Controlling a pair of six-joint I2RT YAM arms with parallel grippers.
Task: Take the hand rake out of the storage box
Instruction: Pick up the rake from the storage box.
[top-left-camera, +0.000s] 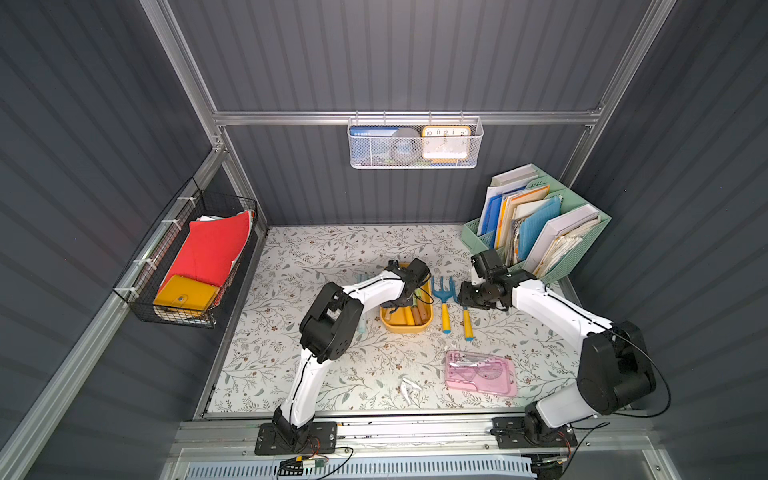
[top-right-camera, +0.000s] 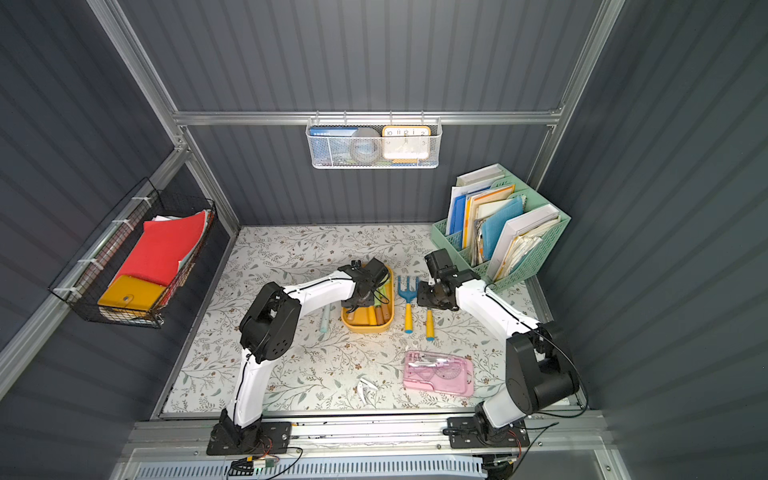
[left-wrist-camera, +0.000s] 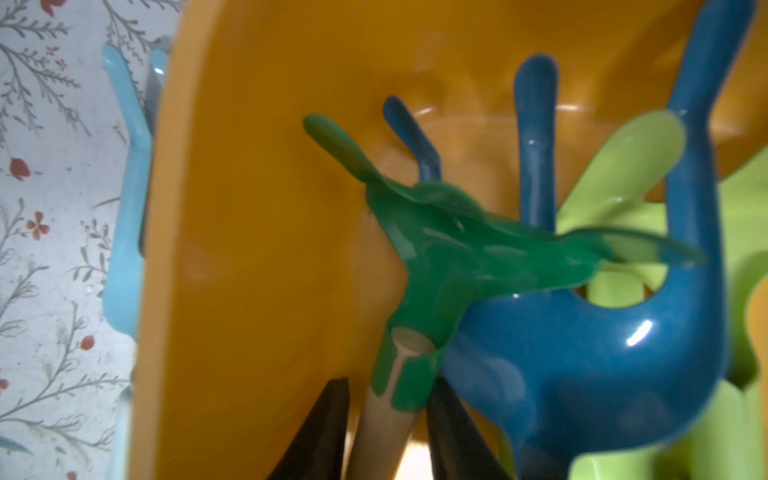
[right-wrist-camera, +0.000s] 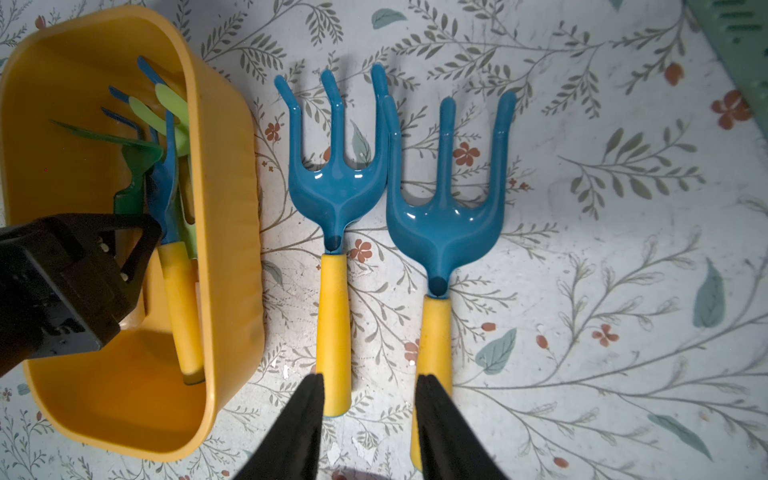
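Left wrist: hand (left-wrist-camera: 388, 382) astride green rake (left-wrist-camera: 440, 257) handle.

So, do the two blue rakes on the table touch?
Touching: right wrist view shows the rake beside the storage box pressing the outer rake head to head.

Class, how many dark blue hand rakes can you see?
3. One rake and a second rake lie on the table beside the storage box; a third rake lies inside it. Others may be hidden.

Our left arm (top-left-camera: 307, 374) reaches forward, elbow raised; our left gripper (left-wrist-camera: 388, 382) points down, jaws narrow, perhaps pinching. Our right gripper (right-wrist-camera: 370, 376) hangs low, jaws parted, empty.
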